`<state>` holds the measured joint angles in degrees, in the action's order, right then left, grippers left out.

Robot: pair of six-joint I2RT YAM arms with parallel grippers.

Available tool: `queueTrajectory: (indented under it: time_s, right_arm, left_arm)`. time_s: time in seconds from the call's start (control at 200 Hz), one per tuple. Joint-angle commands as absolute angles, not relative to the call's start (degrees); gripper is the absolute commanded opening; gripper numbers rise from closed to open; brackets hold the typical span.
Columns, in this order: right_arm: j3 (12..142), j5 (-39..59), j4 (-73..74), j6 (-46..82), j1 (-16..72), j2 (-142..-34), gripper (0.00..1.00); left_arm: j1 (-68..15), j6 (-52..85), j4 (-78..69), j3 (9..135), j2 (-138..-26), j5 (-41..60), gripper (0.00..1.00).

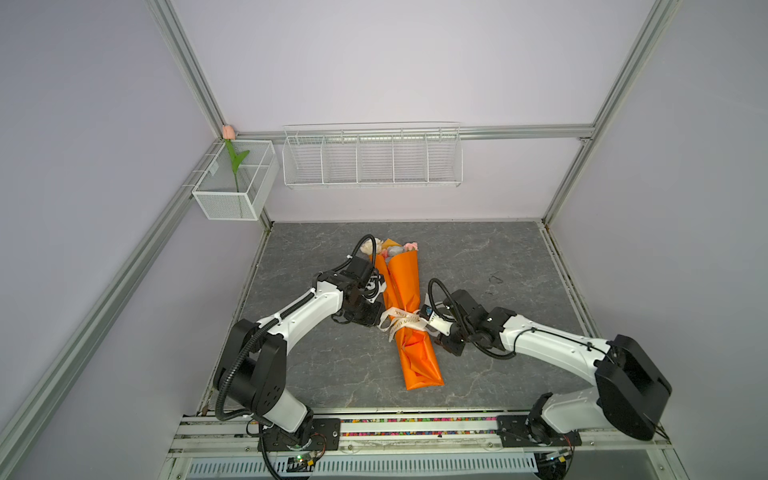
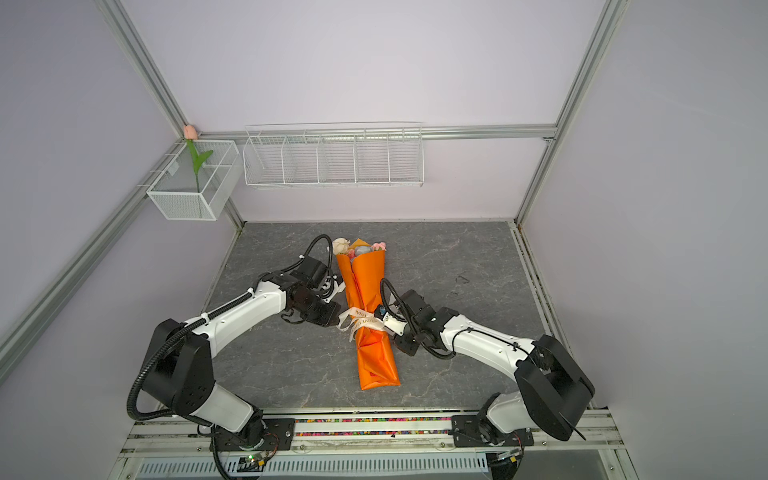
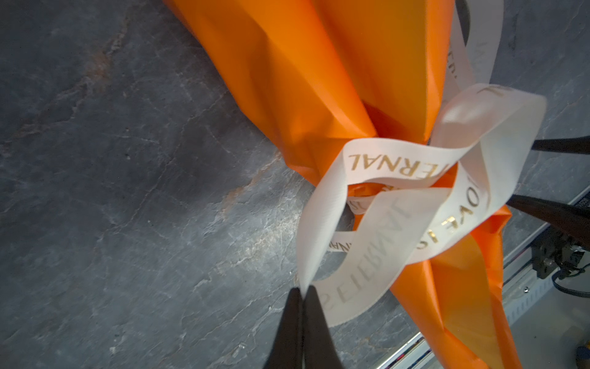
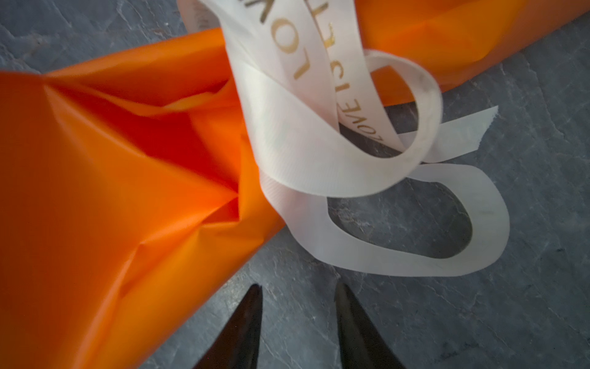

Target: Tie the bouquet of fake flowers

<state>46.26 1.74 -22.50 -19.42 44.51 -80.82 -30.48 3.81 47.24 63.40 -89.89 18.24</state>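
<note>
You see the bouquet of fake flowers (image 1: 406, 282), rolled in orange wrapping paper, lying in the middle of the grey stone-patterned table (image 1: 498, 353). A white ribbon with gold letters (image 1: 400, 322) goes around its narrow part. Your left gripper (image 3: 302, 289) is pinched together on one strand of it. The right gripper (image 4: 299, 286) has its fingers apart, holding nothing, just beside a ribbon loop.

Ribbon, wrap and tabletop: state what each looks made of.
Ribbon: probably woven fabric, matte cream; fine ribbed grain, gold foil lettering.
Wrap: thin paper or plastic film, slightly glossy orange; sharp creases, light glowing through.
Tabletop: grey stone look, matte, pale veins; possibly a printed surface.
</note>
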Motion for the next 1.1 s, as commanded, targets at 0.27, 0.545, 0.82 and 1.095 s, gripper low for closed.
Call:
queueTrajectory:
  time_s: [0.27, 0.545, 0.82, 1.095]
  right_arm:
    - [47.51, -0.74, -13.94, -33.67, 45.75, -89.82, 0.43]
    - [43.72, -2.22, -7.52, -29.36, 44.17, -82.47, 0.06]
    - [43.98, -2.30, -9.37, -19.09, 38.98, -77.80, 0.06]
    - [48.37, -3.73, -13.47, -16.28, 38.87, -83.58, 0.06]
  left_arm:
    - [-30.47, 2.78, 47.54, 64.69, -90.35, 19.29, 0.00]
    - [-29.85, 2.42, 48.45, 64.93, -90.60, 18.18, 0.00]
    - [-28.39, -0.77, 52.14, 66.36, -90.96, 12.21, 0.00]
    - [-24.95, -0.54, 54.66, 66.45, -91.76, 5.17, 0.00]
